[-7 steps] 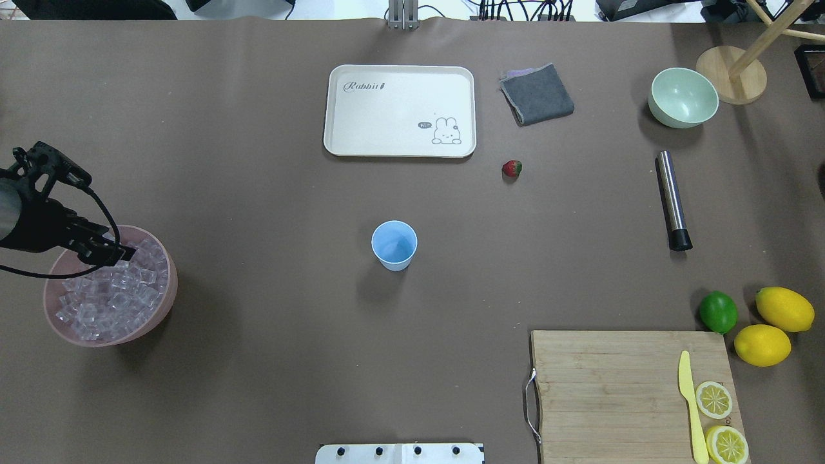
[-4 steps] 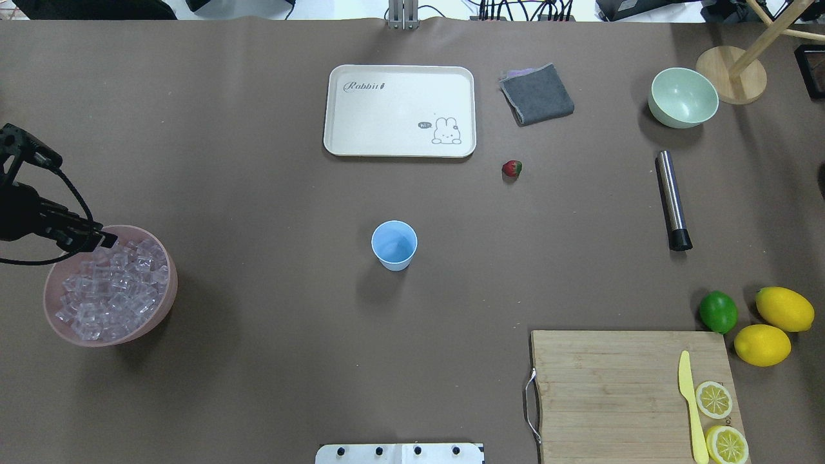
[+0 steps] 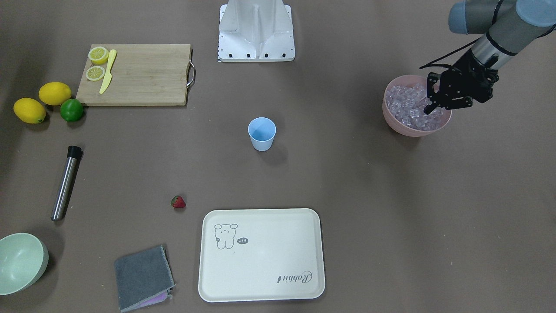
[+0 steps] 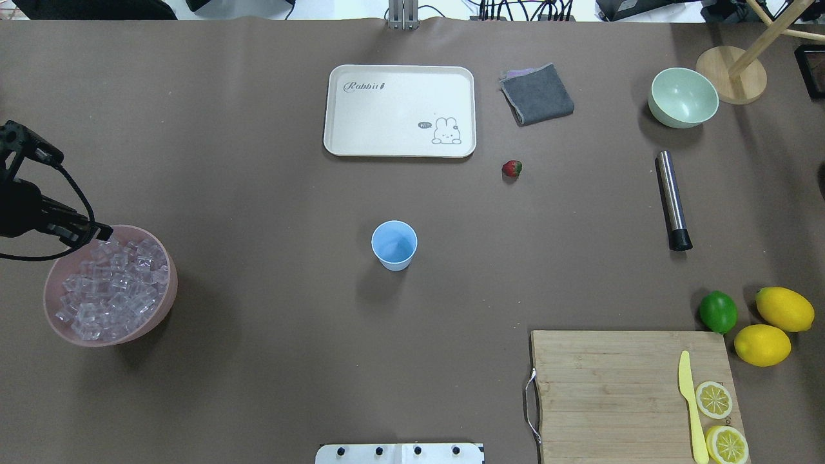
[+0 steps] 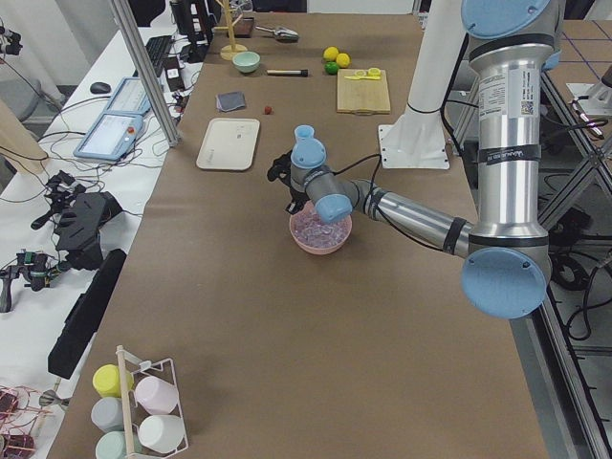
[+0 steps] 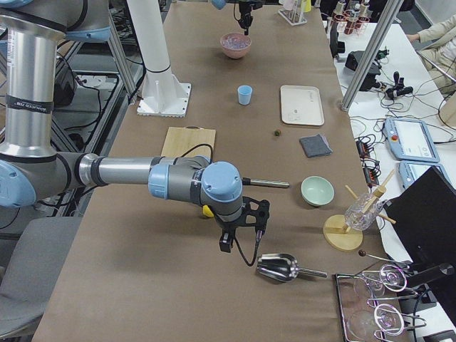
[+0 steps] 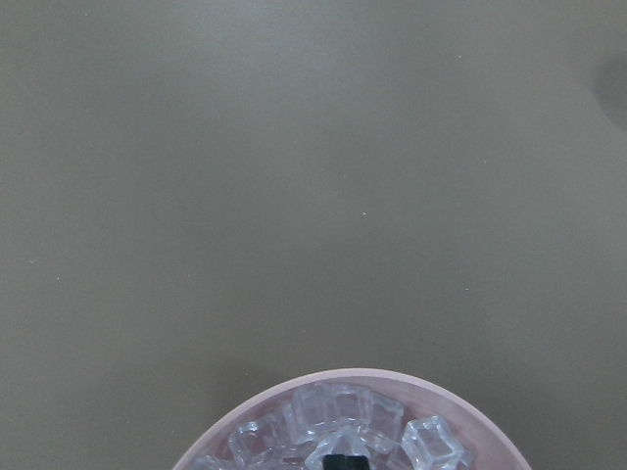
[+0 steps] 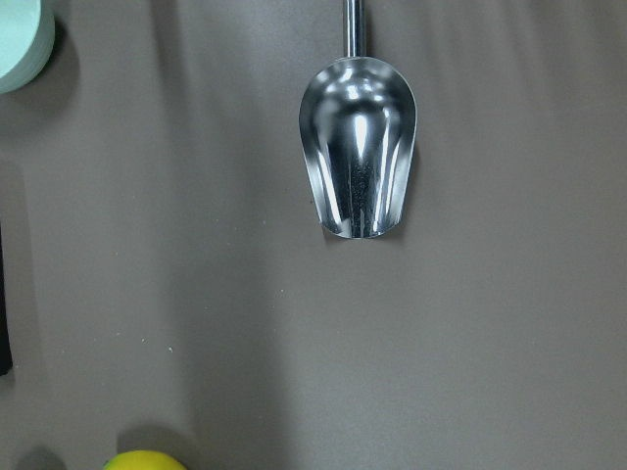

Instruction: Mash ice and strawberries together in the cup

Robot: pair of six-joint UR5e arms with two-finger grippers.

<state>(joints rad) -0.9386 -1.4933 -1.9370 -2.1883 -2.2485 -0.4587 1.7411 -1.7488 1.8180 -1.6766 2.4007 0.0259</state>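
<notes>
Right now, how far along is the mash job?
Done: nothing; the light-blue plastic cup looks empty. In hand: left gripper at the pink bowl of clear ice cubes, shut, grip unclear. Left: load ice and the small red strawberry lying on the table, then mash.

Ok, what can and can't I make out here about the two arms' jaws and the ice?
- Left jaws: shut, but whether any ice is gripped, unclear; a dark mass over the pink bowl in the front-facing and overhead views, cut by the bottom edge in the left wrist view.
- Right jaws: seen only in the exterior right view; empty, but open or shut, unclear. The right wrist view shows the scoop.
</notes>
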